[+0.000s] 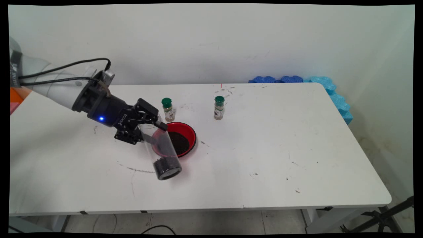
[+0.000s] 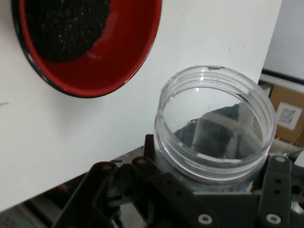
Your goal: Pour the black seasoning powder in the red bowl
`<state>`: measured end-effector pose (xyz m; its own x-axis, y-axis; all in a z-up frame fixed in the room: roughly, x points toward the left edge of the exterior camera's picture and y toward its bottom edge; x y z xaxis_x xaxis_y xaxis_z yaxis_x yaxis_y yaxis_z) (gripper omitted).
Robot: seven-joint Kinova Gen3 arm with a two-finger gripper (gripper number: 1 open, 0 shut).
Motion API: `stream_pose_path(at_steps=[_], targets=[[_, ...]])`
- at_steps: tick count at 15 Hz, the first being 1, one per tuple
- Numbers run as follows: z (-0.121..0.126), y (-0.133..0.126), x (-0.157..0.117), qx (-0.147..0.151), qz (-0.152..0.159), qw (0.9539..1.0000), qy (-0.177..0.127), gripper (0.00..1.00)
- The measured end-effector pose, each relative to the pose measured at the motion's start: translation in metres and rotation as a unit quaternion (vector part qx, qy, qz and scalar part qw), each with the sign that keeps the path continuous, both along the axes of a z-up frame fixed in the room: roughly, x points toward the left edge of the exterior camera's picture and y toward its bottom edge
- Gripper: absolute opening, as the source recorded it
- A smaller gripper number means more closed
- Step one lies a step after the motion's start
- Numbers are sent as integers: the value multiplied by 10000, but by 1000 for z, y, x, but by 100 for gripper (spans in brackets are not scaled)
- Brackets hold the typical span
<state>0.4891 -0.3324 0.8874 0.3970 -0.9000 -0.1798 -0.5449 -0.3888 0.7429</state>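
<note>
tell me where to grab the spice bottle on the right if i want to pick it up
Grip the right spice bottle across its glass body, just under the green cap, coming in level from the near side. It stands upright and apart from the red bowl and the other spice bottle, so both flanks look free; the narrow round body probably suits a side pinch.

clear plastic jar (image 1: 162, 152), tilted, dark grains at bottom, beside red bowl (image 1: 189, 130).
</note>
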Motion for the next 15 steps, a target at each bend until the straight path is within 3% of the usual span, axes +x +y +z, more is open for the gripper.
stream_pose_path(at_steps=[5, 8, 12, 15], targets=[[-9, -2, -1, 645, 701, 9948, 349, 0], [-12, -4, -3, 1018, 1188, 9856, 640, 0], [-15, -6, -5, 1311, 1537, 9754, 879, 0], [-17, -7, -8, 1569, 1813, 9647, 1089, 0]])
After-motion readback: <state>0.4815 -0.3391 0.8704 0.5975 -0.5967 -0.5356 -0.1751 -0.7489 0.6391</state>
